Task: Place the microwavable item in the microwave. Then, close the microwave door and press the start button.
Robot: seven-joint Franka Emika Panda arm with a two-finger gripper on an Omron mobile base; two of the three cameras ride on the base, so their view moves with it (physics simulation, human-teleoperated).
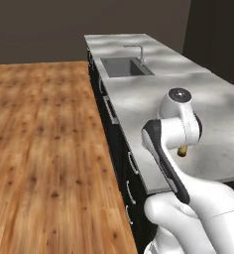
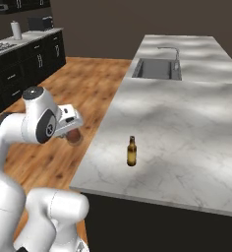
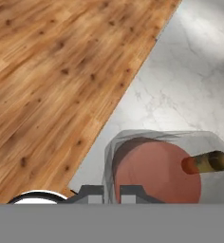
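My gripper (image 2: 73, 137) hangs beside the near left corner of the marble island counter (image 2: 187, 128), above the wooden floor. It is shut on the microwavable item (image 2: 75, 137), a small reddish-brown squat cup. In the hand view the item (image 3: 154, 173) looks like a reddish disc inside a translucent shell, with its left wall pinched between my fingertips (image 3: 133, 193); the gripper (image 3: 111, 194) sits at the bottom edge. The microwave is in view, on the far end of the left counter.
A brown glass bottle (image 2: 131, 151) stands upright on the island near its front edge, just right of my hand, and peeks out behind the arm (image 1: 182, 151). A sink (image 2: 156, 69) with faucet lies further along. Black cabinets with a stove (image 2: 0, 47) line the far left wall.
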